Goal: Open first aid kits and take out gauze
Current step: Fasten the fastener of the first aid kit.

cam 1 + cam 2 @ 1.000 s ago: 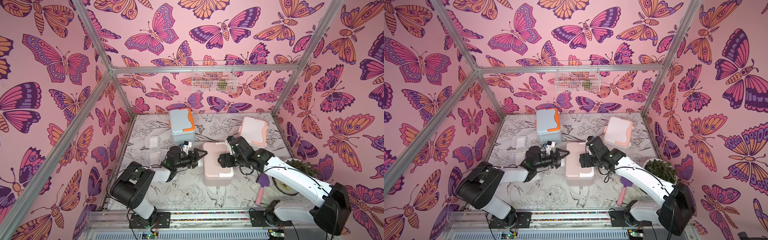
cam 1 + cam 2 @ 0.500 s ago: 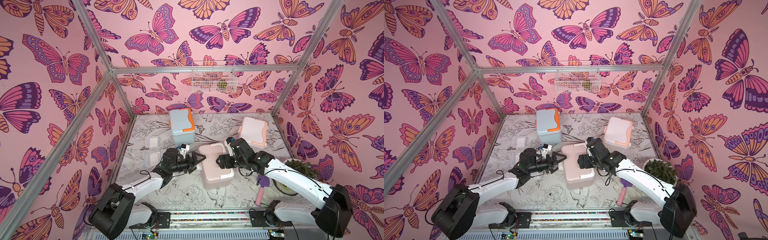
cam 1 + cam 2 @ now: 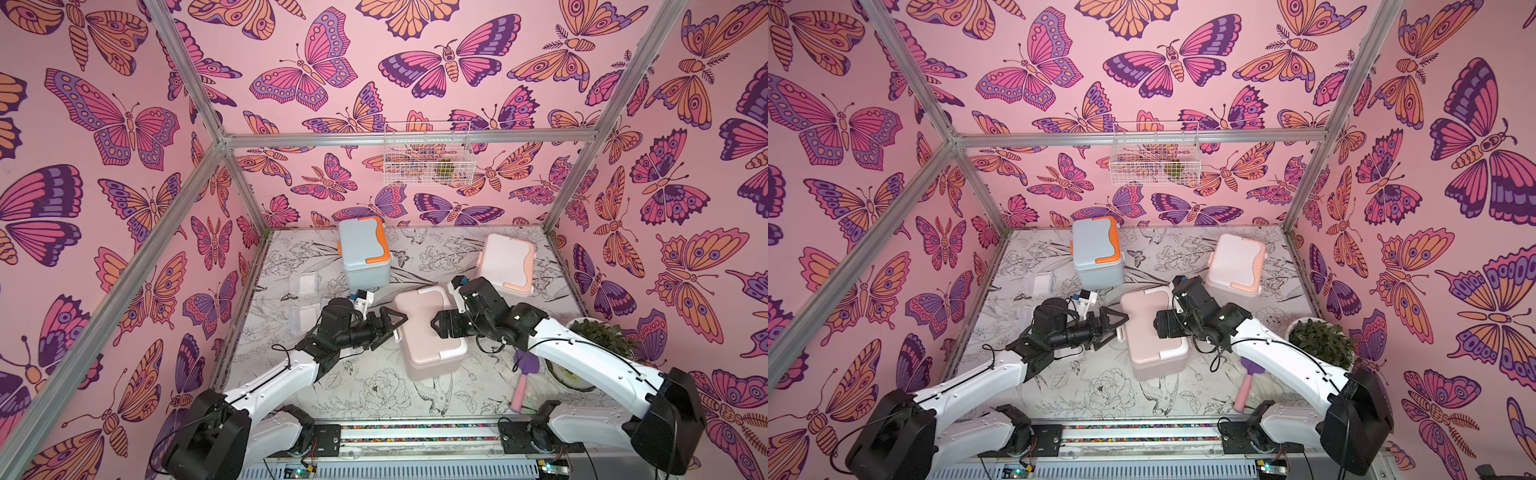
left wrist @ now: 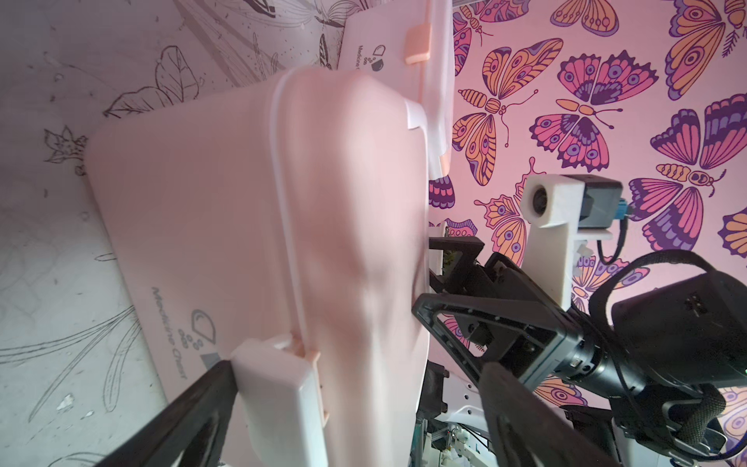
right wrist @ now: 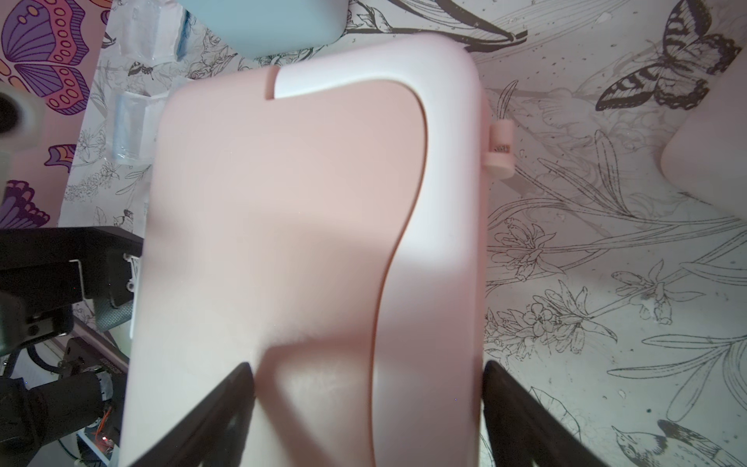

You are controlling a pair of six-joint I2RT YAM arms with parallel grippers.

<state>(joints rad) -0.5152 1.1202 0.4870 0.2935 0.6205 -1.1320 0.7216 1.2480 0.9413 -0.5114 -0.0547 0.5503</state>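
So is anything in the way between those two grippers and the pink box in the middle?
Nothing visible does. The left gripper and right gripper, both open, are right at opposite sides of the dusty pink box. Its lid is closed, so anything inside is covered.

The left arm (image 3: pixel 274 374) and right arm (image 3: pixel 582 353) were clad in white shells, joined by black rounded joint housings. Thin black cables were looped along the links. The left gripper (image 3: pixel 397 329) and right gripper (image 3: pixel 435 327) were fitted with black triangular open-frame fingers (image 4: pixel 521 420). White camera brackets (image 4: pixel 551 226) were mounted at the wrists.
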